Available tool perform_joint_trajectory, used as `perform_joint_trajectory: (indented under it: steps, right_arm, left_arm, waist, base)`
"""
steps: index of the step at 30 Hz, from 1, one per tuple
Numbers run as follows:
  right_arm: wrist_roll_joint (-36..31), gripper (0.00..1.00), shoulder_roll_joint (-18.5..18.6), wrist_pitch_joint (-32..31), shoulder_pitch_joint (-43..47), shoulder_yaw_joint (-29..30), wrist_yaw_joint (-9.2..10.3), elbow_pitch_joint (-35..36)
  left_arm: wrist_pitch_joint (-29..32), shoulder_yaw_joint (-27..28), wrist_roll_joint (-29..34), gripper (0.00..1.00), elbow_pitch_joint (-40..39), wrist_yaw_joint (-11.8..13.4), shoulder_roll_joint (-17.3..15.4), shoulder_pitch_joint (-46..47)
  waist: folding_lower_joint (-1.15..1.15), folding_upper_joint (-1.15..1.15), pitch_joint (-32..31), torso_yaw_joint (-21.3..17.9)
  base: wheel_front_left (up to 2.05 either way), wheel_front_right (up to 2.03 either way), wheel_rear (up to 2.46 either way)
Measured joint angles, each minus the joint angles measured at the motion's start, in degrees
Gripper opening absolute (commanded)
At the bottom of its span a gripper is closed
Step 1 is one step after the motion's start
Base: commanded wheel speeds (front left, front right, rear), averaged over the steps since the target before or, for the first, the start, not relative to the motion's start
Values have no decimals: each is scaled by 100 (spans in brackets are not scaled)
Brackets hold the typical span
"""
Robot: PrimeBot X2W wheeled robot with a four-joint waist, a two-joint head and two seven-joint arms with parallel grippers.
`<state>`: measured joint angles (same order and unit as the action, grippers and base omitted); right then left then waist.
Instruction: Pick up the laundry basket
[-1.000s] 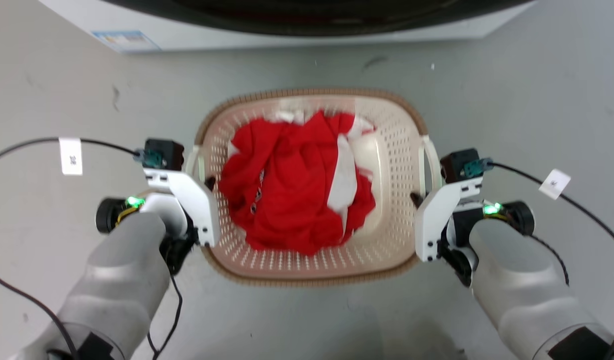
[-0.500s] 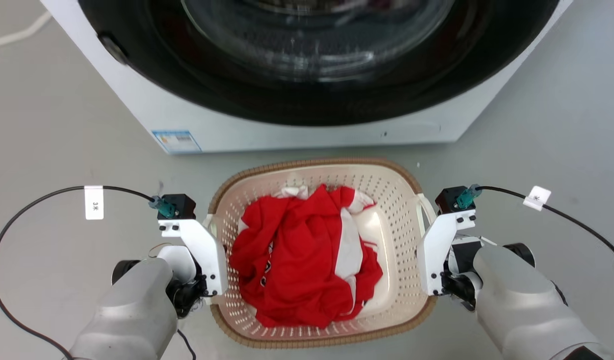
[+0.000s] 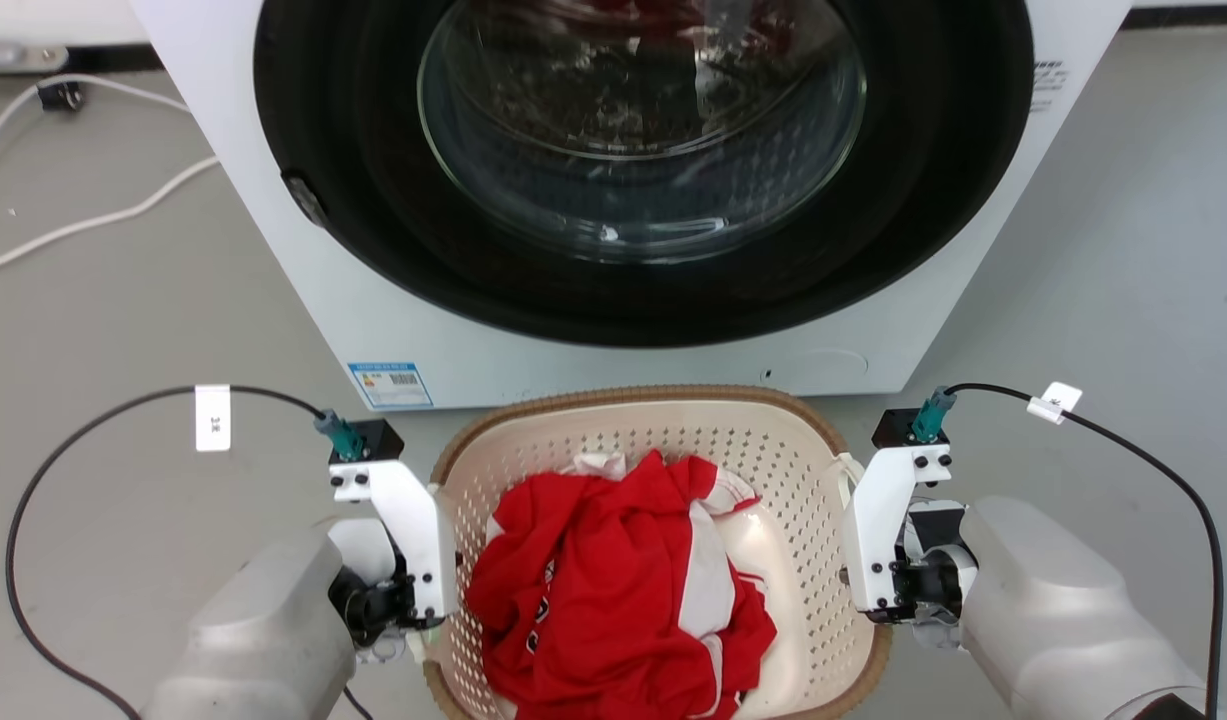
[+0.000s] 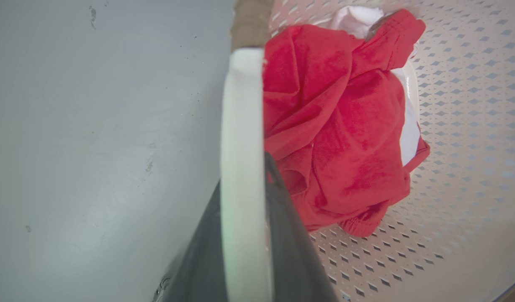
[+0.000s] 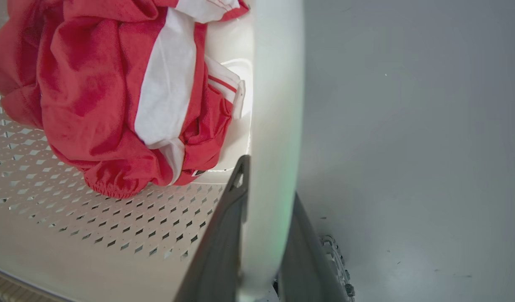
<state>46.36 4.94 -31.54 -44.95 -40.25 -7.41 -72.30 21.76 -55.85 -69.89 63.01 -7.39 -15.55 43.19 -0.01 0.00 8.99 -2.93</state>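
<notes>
– White plastic is what we have between the fingers on both sides. Our left gripper (image 4: 242, 176) is clamped on the left handle (image 4: 242, 105), one dark finger outside the bar and one inside. Our right gripper (image 5: 267, 180) pinches the right handle (image 5: 276, 92) the same way.

– Agreed, both are closed on a handle. So the laundry basket (image 3: 633, 392) sits between our two wrists, low in the head view. How do we lift it well?

– Together and level. The bars are thin and sit deep between the fingers, which is good. But if one arm rises ahead of the other, the basket tips and a bar may twist in the grip.

– And the load? The red and white clothing (image 3: 613, 590) lies heaped in the middle.

– Soft and light, we judge, and below the brown rim, so it shouldn't spill. We'd fix the spacing between our wrists too: pulling apart strains the handles, and pushing in bows the perforated walls.

– The base is already off the grey floor (image 3: 123, 300).

– Then we rise slowly and straight up. Beyond the far rim stands the washing machine (image 3: 423, 350), its front close behind the basket. A forward swing could knock the rim against it, so we draw the basket up and slightly toward us, not away.
</notes>
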Motion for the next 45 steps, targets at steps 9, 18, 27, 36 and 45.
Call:
perform_joint_trajectory:
  steps: [9, 18, 27, 36, 45]
  right_arm:
    - [55, 0, -49, -285, 144, -20, 0, -83]
    - [112, 0, -78, -480, 425, -13, 1, -126]
    - [136, 0, -101, -515, 567, -2, 1, -146]
    - [143, 0, -110, -525, 618, 12, 1, -149]
    - [151, 0, -113, -531, 647, 48, 1, -155]
  left_arm:
    - [171, -105, -226, 0, 34, 0, -1, -289]
    - [189, -227, -350, 0, 58, 0, 36, -547]
    - [235, -347, -444, 0, 55, 0, 52, -636]
    - [151, -467, -486, 0, 53, 1, 53, -648]
    - [118, -558, -545, 0, 46, 4, 48, -652]
  waist:
    - [0, 0, -435, -35]
    - [0, 0, -792, -74]
    - [1, 0, -885, -79]
    - [1, 0, -912, -79]
    - [1, 0, -904, -83]
  base:
    - [0, 0, 0]
    - [0, 0, 0]
    - [0, 0, 0]
    - [0, 0, 0]
    - [0, 0, 0]
